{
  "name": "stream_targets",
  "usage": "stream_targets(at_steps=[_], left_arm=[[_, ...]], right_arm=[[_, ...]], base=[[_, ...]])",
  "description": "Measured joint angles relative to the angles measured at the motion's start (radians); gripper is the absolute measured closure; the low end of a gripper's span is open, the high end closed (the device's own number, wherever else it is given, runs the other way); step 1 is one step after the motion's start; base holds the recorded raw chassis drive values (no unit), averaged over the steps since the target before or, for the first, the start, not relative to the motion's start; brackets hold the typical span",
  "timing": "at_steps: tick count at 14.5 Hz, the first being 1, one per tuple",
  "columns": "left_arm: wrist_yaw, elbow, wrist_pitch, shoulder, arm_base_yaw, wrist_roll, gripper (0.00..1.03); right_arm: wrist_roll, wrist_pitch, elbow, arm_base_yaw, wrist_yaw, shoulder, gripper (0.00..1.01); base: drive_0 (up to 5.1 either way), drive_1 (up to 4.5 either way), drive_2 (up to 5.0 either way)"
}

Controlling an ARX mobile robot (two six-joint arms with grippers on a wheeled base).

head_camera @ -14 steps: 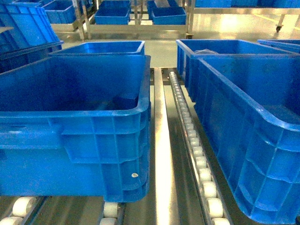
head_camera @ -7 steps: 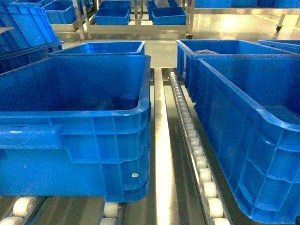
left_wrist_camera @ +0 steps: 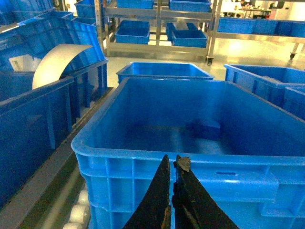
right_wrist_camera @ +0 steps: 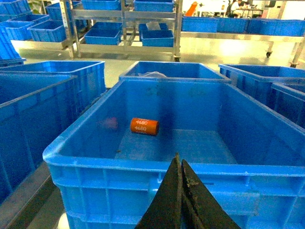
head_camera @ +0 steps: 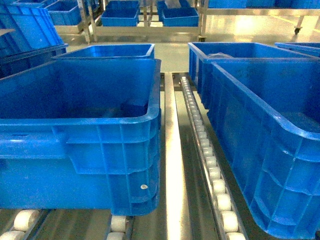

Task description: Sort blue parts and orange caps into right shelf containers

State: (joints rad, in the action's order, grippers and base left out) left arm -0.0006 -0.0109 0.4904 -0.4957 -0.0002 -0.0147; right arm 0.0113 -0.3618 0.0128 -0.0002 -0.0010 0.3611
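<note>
Left gripper [left_wrist_camera: 172, 164]: fingers are pressing together on nothing, hanging just short of the near rim of the left crate [left_wrist_camera: 143, 151].
Right gripper [right_wrist_camera: 180, 164]: likewise meeting empty, sitting before the right crate [right_wrist_camera: 119, 162] (neither arm is showing in the head view).
Blue part [left_wrist_camera: 206, 129]: lying on the left crate's floor, toward its far right.
Orange cylinder [right_wrist_camera: 144, 126]: resting on its side on the right crate's floor, already sorted by the look of it.
Room: both crates are standing open-topped; thick rims are blocking any low approach, so reaching in means going over them.
Roller track [head_camera: 210, 165]: running between the crates.
</note>
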Motion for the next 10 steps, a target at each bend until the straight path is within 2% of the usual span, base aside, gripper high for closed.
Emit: stream_targets(at_steps=[2,3,5,7,8,9,10], left_arm=[[0.000,0.000,-0.023,0.021,0.000,0.000,1.01],[0.000,0.000,-0.104,0.109,0.000,0.000,1.01],[0.000,0.000,-0.142,0.149,0.000,0.000,1.01],[0.000,0.000,-0.251,0.257,0.000,0.000,1.01],[0.000,0.000,-0.260,0.266,0.000,0.000,1.01],[-0.001,0.000,-0.280,0.286,0.000,0.000,1.01],[0.001,0.000,-0.309,0.315,0.000,0.000,1.01]], right_arm=[[0.000,0.025,0.000,0.000,0.000,-0.021,1.00],[0.000,0.086,0.000,0.000,0.000,-0.086,1.00],[0.000,0.108,0.000,0.000,0.000,-0.110,1.00],[0.000,0.190,0.000,0.000,0.000,-0.190,1.00],[0.000,0.219,0.000,0.000,0.000,-0.207,1.00],[0.000,0.369,0.000,0.000,-0.002,-0.316,1.00],[0.000,0.360,0.002,0.000,0.001,-0.356,1.00]], base=[[0.0,0.00,0.0],[0.0,0.00,0.0],[0.0,0.00,0.0],[0.0,0.00,0.0],[0.0,0.00,0.0],[0.0,0.00,0.0],[0.0,0.00,0.0]])
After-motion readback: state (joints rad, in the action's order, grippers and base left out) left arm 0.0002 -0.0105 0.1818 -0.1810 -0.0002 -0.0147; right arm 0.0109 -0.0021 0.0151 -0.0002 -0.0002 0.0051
